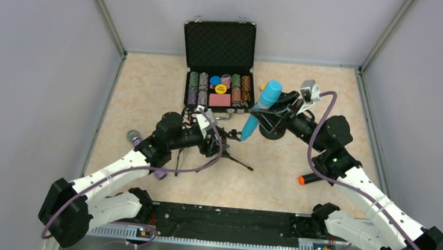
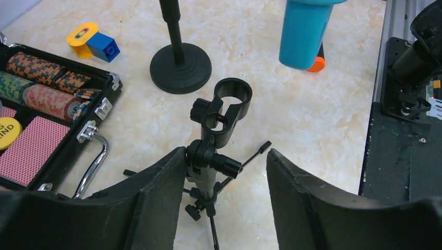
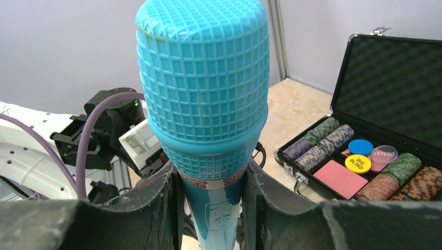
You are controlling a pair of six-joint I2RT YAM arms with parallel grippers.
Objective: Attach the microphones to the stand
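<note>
Three microphones in view. Cyan microphone (image 3: 203,88) clenched at handle in right claw (image 3: 211,179), mesh head up, lifted above table (image 1: 143,88) near poker chip case (image 1: 219,43). Left claw (image 2: 226,161) released, fingers either side of small tripod stand (image 2: 221,117), gap on one side. Purple microphone (image 1: 135,137) lies on table, partly hidden under left arm. Black microphone (image 1: 306,179), orange end, lies on table beside right arm. Round-base stand (image 2: 180,67) upright beyond tripod.

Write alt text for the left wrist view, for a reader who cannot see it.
A small black tripod stand with an empty mic clip stands between the open fingers of the left gripper. Behind it are a round-based stand and the lower end of a cyan microphone; an open poker chip case lies left.
</note>
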